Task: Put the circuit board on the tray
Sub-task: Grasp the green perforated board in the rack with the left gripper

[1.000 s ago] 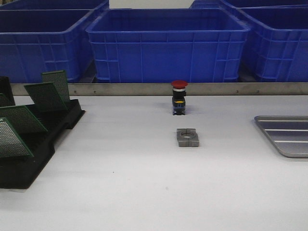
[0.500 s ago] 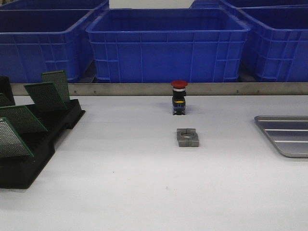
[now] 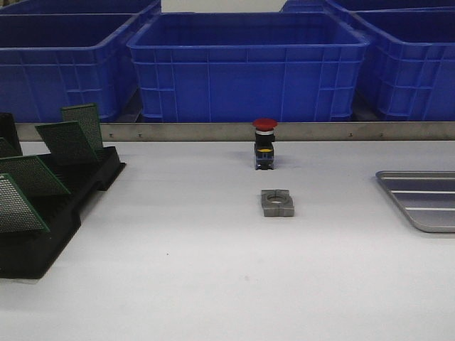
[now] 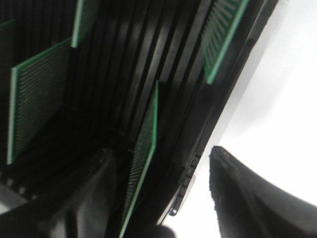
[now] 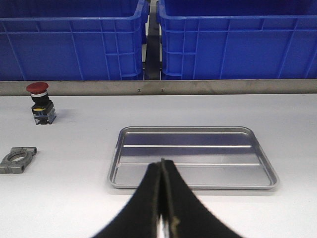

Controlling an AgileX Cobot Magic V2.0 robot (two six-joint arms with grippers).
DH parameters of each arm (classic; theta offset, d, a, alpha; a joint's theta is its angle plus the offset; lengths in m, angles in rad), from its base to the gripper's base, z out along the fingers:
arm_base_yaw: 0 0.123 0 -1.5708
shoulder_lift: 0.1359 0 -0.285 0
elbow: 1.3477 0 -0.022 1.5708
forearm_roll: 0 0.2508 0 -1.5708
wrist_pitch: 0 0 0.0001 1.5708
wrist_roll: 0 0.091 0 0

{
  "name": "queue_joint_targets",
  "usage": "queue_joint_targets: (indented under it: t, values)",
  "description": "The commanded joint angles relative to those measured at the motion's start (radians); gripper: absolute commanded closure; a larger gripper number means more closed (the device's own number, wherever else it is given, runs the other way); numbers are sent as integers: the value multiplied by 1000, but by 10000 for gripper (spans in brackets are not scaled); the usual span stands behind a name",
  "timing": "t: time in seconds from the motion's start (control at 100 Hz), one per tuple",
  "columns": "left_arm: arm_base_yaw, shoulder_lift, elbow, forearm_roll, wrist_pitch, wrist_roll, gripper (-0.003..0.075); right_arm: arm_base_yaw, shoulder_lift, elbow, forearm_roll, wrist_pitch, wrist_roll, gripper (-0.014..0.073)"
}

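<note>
Circuit boards (image 3: 67,142) stand tilted in the black slotted rack (image 3: 43,213) at the left of the white table (image 3: 213,284), green and perforated, several in a row. Big blue bins (image 3: 245,67) line the back behind a metal rail. At the right edge lies the silver tray (image 3: 426,200), flat on the table and bare, well apart from the rack. Between them sit a red-capped push button (image 3: 264,144) and, nearer, a small grey metal block (image 3: 277,202) with a hole.

Over the rack, the left gripper (image 4: 163,198) has its fingers spread apart, one board (image 4: 143,153) standing edge-on between them, not pinched. Over the tray's near rim, the right gripper (image 5: 162,198) has its fingers pressed together on nothing.
</note>
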Motion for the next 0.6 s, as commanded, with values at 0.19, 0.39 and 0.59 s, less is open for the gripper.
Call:
queue_joint_targets:
  t: [0.19,0.39,0.59]
  values:
    - [-1,-4,-29,-5,-54,-2,518,-4,-26,-14,4,-77,-8,654]
    - [-1,-4,-29,-5,-67,-2,680,-4,-26,-14,4,-77,-8,654]
    - [-1,-35,-29,20,-67,-2,741,-4,-26,-14,4,-77,-8,654]
